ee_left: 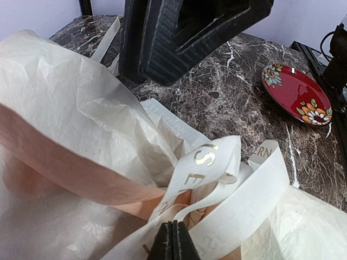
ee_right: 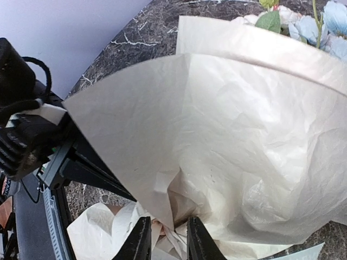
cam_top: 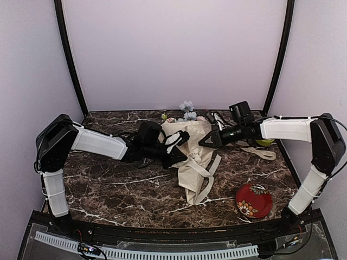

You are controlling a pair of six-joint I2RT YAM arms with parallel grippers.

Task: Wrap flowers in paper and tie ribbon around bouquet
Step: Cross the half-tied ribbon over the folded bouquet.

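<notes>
The bouquet (cam_top: 190, 162) lies mid-table, a cream paper (ee_right: 217, 135) cone with the flowers (cam_top: 187, 111) at its far, wide end. The ribbon (ee_left: 238, 189), cream with gold letters, loops round the cone's narrow part, and loose strands (cam_top: 209, 181) trail toward me. My left gripper (ee_left: 174, 241) is shut, with ribbon strands running out from its tips; from above it sits at the cone's left side (cam_top: 181, 145). My right gripper (ee_right: 168, 241) meets the cone from the right (cam_top: 203, 142). Its jaws stand a narrow gap apart, with crumpled paper and white folds between them.
A red flowered plate (cam_top: 254, 200) sits at the near right. A lime-green round thing (cam_top: 264, 142) and a ribbon tail (cam_top: 263, 153) lie under the right forearm. A black frame runs up the back corners.
</notes>
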